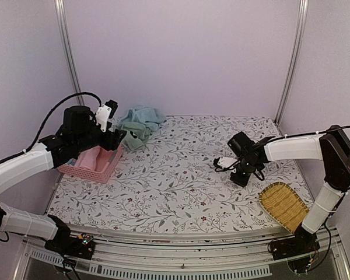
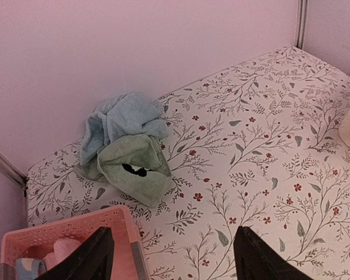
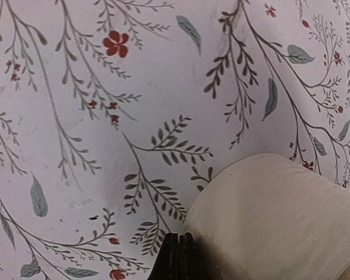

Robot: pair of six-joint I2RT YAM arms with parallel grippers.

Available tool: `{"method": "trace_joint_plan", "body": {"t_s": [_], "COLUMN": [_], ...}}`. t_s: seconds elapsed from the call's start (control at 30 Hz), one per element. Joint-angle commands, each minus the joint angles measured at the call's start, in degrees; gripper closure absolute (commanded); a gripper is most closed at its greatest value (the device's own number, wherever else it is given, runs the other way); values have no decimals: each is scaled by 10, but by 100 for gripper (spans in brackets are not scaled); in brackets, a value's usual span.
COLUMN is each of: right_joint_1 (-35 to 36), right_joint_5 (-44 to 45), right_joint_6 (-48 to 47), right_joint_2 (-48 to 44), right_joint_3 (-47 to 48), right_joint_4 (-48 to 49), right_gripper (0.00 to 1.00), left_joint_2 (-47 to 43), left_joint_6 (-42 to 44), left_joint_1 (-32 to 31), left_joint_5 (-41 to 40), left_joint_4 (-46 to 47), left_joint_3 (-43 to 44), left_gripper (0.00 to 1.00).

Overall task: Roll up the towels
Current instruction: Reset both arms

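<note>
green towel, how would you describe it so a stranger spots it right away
Go to the far left corner of the floral table, just beyond the pink basket, where two crumpled towels lie heaped together. The green towel is the sage one on the near side, against the light blue towel behind it.

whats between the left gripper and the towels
Between the left gripper and the towels only bare floral table cover shows in the left wrist view; the pink basket sits aside.

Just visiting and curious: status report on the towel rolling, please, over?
Left jaws open near pink plastic lattice basket. Right jaws shut beside cream mug. Light blue terry towel and sage green terry towel heaped together, unrolled. Nothing blocking them.
</note>
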Motion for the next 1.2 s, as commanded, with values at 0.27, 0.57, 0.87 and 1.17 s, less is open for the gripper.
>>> {"method": "trace_joint_plan", "body": {"t_s": [0.27,0.57,0.87,1.17], "right_joint_1": [-176,-235,-159,-135], "right_joint_5": [35,-11,-154,-310], "right_joint_6": [11,9,35,52], "right_joint_2": [73,125,115,15], "right_joint_3": [109,183,294,262], "right_joint_4": [72,74,-18,-41], "right_gripper": [98,98,82,66], "left_joint_2": [-6,-3,3,176], "left_joint_6": [5,5,-6,-173], "left_joint_1": [5,0,0,8], "left_joint_5": [11,13,-5,-82], "left_joint_4": [-4,-5,-5,-118], "left_joint_3": [-7,-7,-4,155], "left_gripper": [27,27,27,48]}}
